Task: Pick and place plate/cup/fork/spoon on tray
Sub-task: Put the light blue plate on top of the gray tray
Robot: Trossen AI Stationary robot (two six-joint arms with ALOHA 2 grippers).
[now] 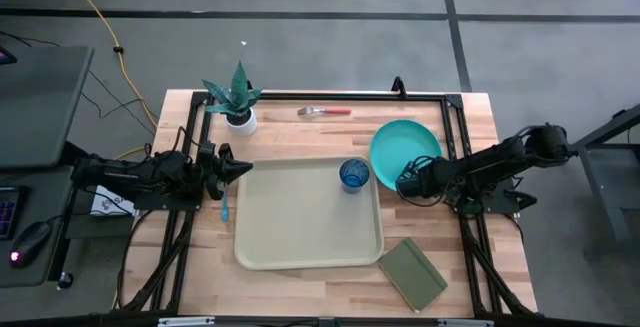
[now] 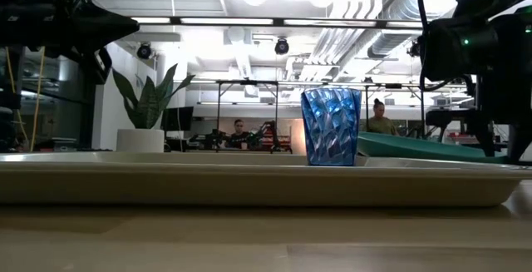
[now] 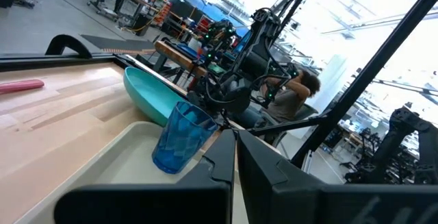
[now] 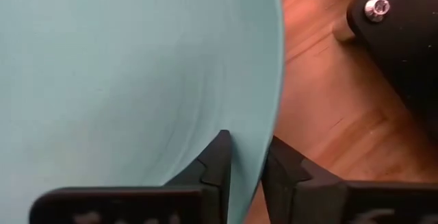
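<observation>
Your plate sits just off the tray's right edge on the wooden table, tilted so that one side is lifted, and the right gripper has its fingers pinched on the turquoise rim, one above and one below. In the high view that gripper is at the plate's near-right edge.

On the tray you have the cup, upright in the far-right corner, just beside the plate. The fork lies on bare wood near the table's far edge, well apart from the tray. The spoon lies on the wood beside the tray's left rim, just below the left gripper, whose fingers are pressed together on nothing and which hovers at the tray's far-left corner.

Around these you see a potted plant near the far-left corner and a dark green notebook beside the tray's near-right corner. A black frame runs along the table's edges.

Beyond the table, the low view gives you a bright workshop with ceiling ducts, and two people sit at benches in the distance.
</observation>
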